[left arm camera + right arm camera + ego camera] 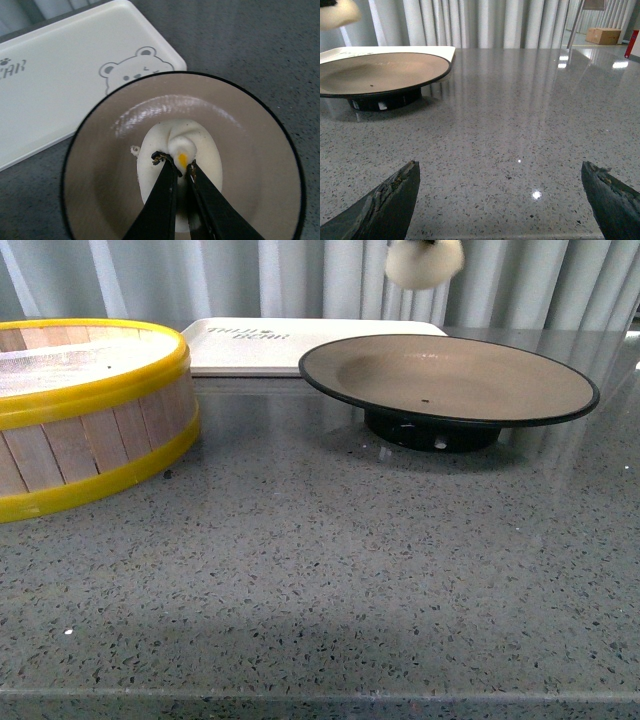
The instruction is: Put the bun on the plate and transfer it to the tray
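Grey speckled stone forms the tabletop [320, 580] that carries the plate [450, 380], the tray [260, 345] and a yellow-rimmed steamer basket [90, 410].

**Step in hand.** We judge this to be the first step, placing the bun [425, 262] on the plate. The left claw [176, 165] is clenched on the bun, its two black fingers [160, 200] pinching the crown close together. The bun hangs in the air, well above the plate. In the front view it is blurred and cut by the upper edge, so its exact height is hard to read. The left wrist view shows it against the tan well of the plate, which suggests it is roughly over the middle. The right claw [500, 167] is spread wide and holds nothing, low over bare tabletop and well apart from the plate.

**Next move.** We expect a straight descent until the bun's base rests in the plate's well, then release. The grip sits on the soft top, so the release should be slow to keep dough from sticking to the fingers. The transfer to the tray is not yet begun. The tray lies just behind the plate, and the plate's rim overlaps its near corner in the wrist view.

**Condition of the bun.** It is white, smooth and rounded, with a swirled pinch and a small yellow spot at the top beside the fingertips. The sides look slightly stretched under the grip. We see no tear.
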Available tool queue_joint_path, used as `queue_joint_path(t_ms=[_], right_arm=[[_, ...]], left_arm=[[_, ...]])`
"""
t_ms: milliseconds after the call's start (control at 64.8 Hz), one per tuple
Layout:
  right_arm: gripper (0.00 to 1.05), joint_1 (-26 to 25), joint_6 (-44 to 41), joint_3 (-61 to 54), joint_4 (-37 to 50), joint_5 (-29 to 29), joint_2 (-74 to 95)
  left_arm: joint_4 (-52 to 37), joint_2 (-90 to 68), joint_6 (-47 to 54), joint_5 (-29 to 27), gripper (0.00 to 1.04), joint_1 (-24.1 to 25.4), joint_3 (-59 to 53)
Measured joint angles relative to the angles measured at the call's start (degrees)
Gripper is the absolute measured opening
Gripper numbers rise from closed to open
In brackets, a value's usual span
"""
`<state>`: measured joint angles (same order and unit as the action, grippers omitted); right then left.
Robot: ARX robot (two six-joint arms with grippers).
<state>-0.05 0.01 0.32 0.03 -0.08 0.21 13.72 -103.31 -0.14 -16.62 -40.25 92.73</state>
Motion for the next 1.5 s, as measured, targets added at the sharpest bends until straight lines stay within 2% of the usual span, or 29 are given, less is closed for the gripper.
queue_joint_path(t_ms=[324, 757, 1266, 1498], right_arm=[[0.96, 0.0, 0.0, 0.0, 0.0, 0.0, 0.0], [0.96, 0.0, 0.0, 0.0, 0.0, 0.0, 0.0], [0.96, 0.0, 0.0, 0.0, 0.0, 0.0, 0.0], [0.96, 0.0, 0.0, 0.0, 0.0, 0.0, 0.0]], left_arm=[[-1.7, -5.2, 3.7, -2.5, 0.04, -3.3, 1.1], [0.3, -13.2, 6.2, -6.0, 0.04, -2.1, 8.6], [2.0, -13.7, 7.9, -6.0, 0.04, -0.9, 7.3], [2.4, -13.4, 7.8, -5.9, 0.39, -0.9, 7.2]])
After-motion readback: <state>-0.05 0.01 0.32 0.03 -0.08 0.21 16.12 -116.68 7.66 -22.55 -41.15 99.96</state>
